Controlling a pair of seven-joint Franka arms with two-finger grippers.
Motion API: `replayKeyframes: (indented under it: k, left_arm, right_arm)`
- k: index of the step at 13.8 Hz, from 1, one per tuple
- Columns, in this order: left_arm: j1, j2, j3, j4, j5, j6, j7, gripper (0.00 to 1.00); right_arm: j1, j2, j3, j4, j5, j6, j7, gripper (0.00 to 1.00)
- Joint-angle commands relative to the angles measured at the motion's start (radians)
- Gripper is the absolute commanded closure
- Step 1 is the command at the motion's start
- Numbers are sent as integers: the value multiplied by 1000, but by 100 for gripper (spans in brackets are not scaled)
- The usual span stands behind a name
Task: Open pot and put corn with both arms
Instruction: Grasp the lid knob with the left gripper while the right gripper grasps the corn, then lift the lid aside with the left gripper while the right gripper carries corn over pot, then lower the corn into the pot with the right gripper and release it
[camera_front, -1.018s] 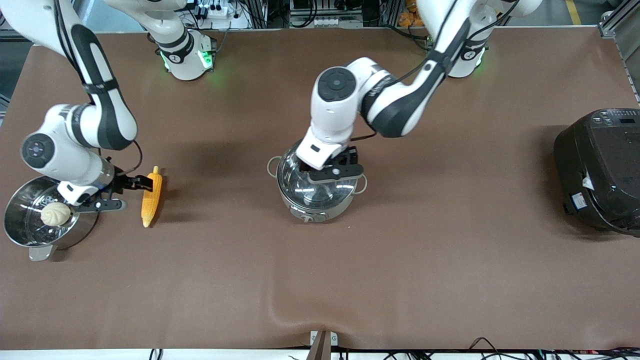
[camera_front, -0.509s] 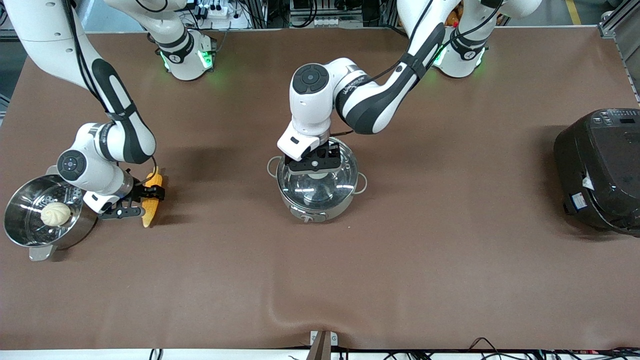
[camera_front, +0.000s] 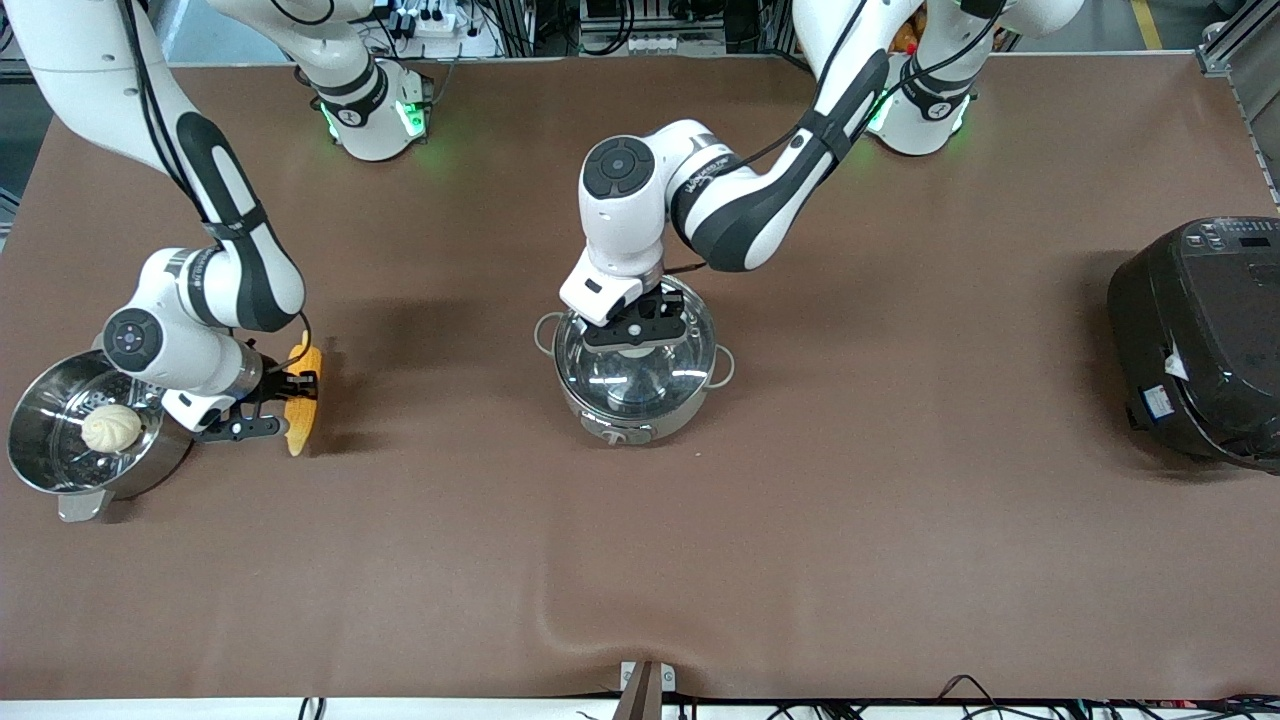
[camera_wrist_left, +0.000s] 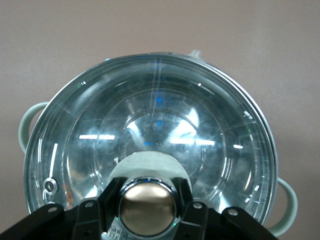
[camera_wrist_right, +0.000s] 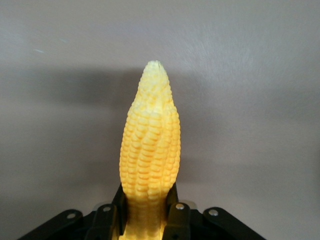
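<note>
The steel pot (camera_front: 632, 408) stands mid-table with its glass lid (camera_front: 665, 372) on it. My left gripper (camera_front: 637, 336) is down on the lid, shut on the copper-coloured knob (camera_wrist_left: 147, 207), with one finger on each side of it. In the left wrist view, the left gripper (camera_wrist_left: 147, 212) and the lid (camera_wrist_left: 150, 125) fill the picture. The yellow corn (camera_front: 303, 410) is beside the steamer pot, toward the right arm's end of the table. My right gripper (camera_front: 289, 403) is shut on its thick end. In the right wrist view the corn (camera_wrist_right: 150, 145) points out from the right gripper (camera_wrist_right: 149, 216), low over the table.
A steel steamer pot (camera_front: 35, 475) holding a pale bun (camera_front: 110, 428) sits close beside the right gripper. A big black rice cooker (camera_front: 1200, 340) stands at the left arm's end of the table. The table is covered in a brown cloth (camera_front: 800, 520).
My left gripper came down onto the lid's knob and closed round it. My right gripper slid onto the corn and closed; the corn has shifted slightly.
</note>
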Motion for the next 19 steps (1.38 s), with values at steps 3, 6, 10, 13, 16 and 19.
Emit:
replayKeyframes:
  k: [3, 6, 10, 13, 16, 19]
  left_arm:
    - [8, -72, 0, 21, 10, -110, -38, 100]
    - [80, -164, 2, 20, -5, -188, -35, 100]
    - [291, -207, 0, 7, -22, -224, -13, 100]
    - [477, -223, -7, -71, -21, -225, 179, 100]
    - [607, -232, -9, -114, -57, -198, 339, 100]
    - [666, -313, -9, -314, -79, -24, 413, 100]
  right_arm:
    - [95, -57, -1, 171, 21, -222, 38, 87]
    - [204, -74, 0, 194, 23, -233, 97, 86]
    - [461, -69, -1, 294, 23, -309, 435, 91]
    - [685, -54, -1, 364, 20, -297, 723, 91]
    - [825, 41, -3, 438, 6, -238, 909, 88]
    - [850, 96, -3, 441, 4, -153, 955, 81]
